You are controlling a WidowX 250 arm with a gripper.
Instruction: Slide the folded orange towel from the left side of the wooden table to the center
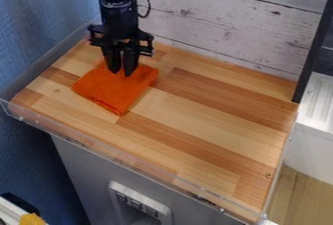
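The black gripper (121,72) points down at the upper part of an orange cloth (118,91), in the upper left of the camera view. Its lower end meets the cloth or sits just over it, and hides a little of the cloth's back portion. Folded into a rough square, the cloth lies on the wooden surface (201,107), with one corner towards the front edge. Whether any fabric is pinched cannot be made out.
A clear low rim (123,156) runs along the front edge. Behind stands a whitewashed plank wall (228,19), and a blue wall (39,29) is at the left. A dark upright post (315,44) borders the right back corner, with a white ribbed tray (319,102) beyond.
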